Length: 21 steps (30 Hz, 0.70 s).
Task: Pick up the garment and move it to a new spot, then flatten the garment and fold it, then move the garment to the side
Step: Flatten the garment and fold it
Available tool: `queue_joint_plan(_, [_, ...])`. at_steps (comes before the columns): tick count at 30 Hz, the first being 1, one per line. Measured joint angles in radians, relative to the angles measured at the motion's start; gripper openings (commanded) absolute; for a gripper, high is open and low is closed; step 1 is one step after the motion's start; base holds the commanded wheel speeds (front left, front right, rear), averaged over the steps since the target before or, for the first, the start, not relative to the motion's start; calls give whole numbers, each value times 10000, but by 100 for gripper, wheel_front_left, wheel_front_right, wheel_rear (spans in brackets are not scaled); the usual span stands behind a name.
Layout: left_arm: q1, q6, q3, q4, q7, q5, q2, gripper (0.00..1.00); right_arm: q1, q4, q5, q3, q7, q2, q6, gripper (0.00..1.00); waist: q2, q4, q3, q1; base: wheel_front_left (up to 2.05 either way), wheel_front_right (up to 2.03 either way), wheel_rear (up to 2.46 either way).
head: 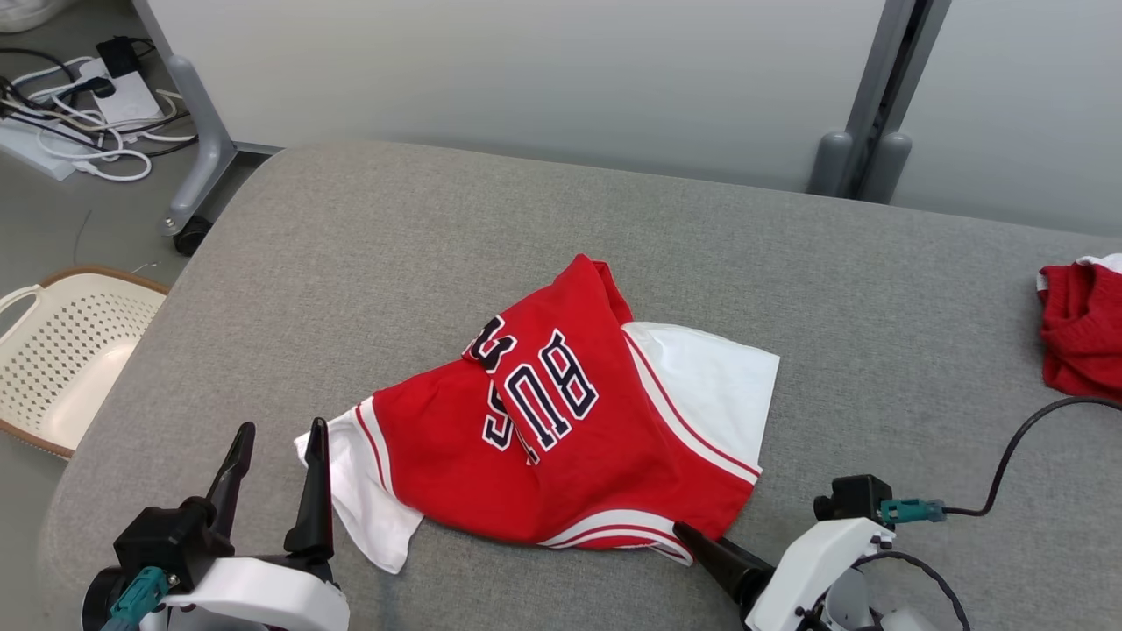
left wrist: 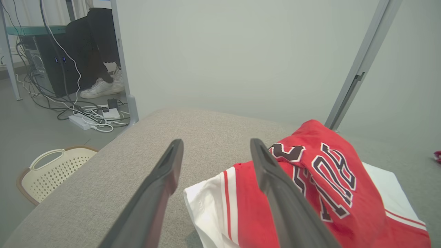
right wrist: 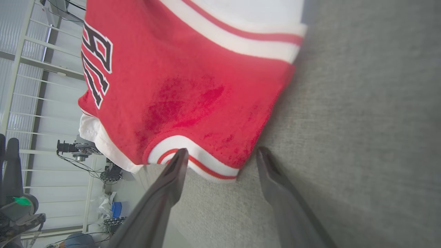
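A red and white jersey [head: 561, 429] with dark lettering lies crumpled in the middle of the grey padded table [head: 421, 228]. My left gripper [head: 279, 429] stands open at the lower left, its right finger beside the jersey's white sleeve [head: 359, 499]. In the left wrist view the open fingers [left wrist: 275, 186] frame the sleeve's edge [left wrist: 206, 206]. My right gripper [head: 692, 535] is at the jersey's lower hem. The right wrist view shows its open gripper [right wrist: 222, 151] astride the red-striped white hem [right wrist: 206, 165], not closed on it.
A second red garment [head: 1082, 329] lies at the table's right edge. A cream perforated basket [head: 61, 359] sits on the floor to the left. Cables and a power strip [head: 105, 96] lie on the floor beyond the table's far left corner. A person's shoes [left wrist: 103, 86] show by a desk.
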Motion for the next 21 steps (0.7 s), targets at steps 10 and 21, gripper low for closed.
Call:
queue_joint_plan(10, [-23,-40,12,196,-105,-98,-10,100,-823,573,341,648,-1191,10,-2,0,0,271,85,0,0,0,0])
queue_joint_plan(21, [-33,-88,-12,255,-130,-186,61,100,-1199,150,-176,1039,-1137,-119,-2,0,0,-376,-5,0,0,0,0])
